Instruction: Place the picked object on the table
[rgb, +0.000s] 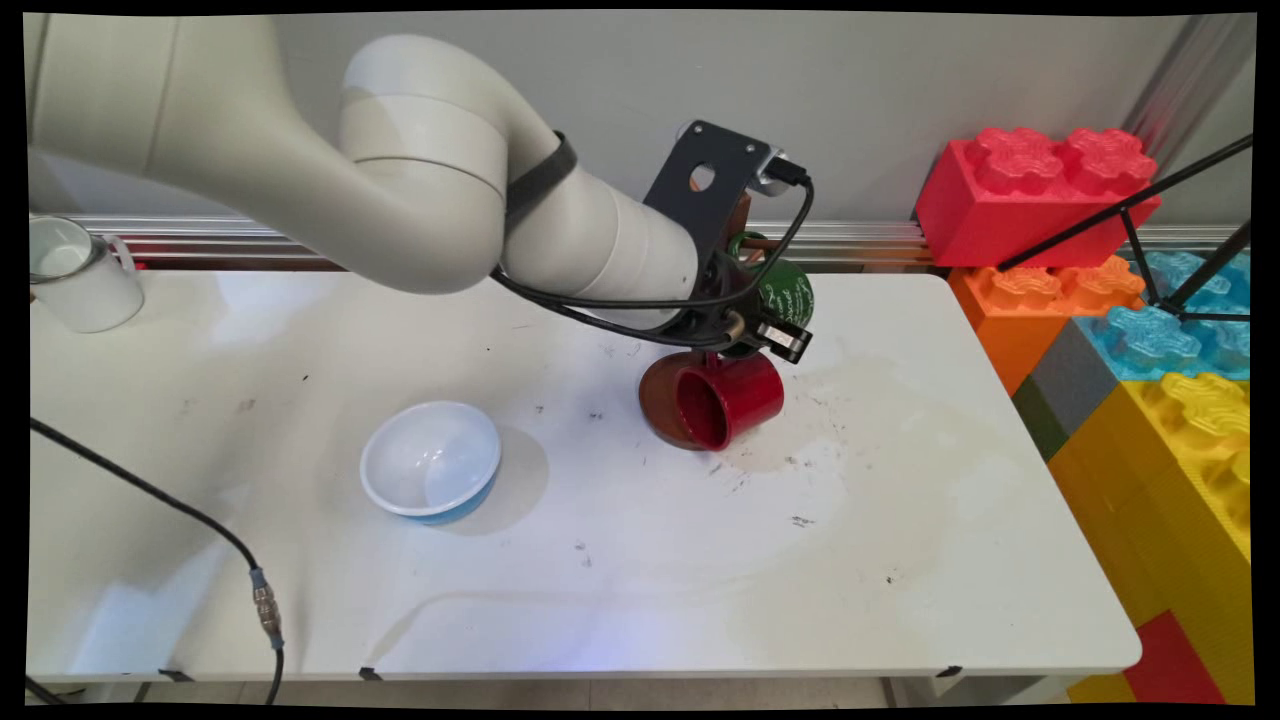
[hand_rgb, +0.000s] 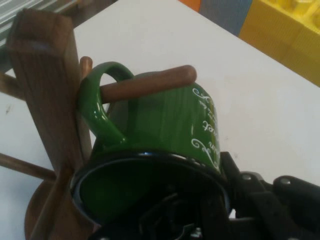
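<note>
Green mug (hand_rgb: 165, 130) hangs by handle on wooden rack (hand_rgb: 42, 95) peg, gripper (hand_rgb: 175, 227) at rim; fingers shut. Glazed ceramic: rigid, slippery, breakable, moderately heavy; rim wall best hold.

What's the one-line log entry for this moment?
gripper: shut on green mug | mug handle: over wooden mug-tree peg | red mug: below

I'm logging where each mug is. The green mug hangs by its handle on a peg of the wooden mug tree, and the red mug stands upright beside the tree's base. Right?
Not quite. The red mug hangs by its handle on a lower peg of the tree, its mouth facing the camera, as the main view shows. The green mug does hang by its handle on a peg of the wooden mug tree.
</note>
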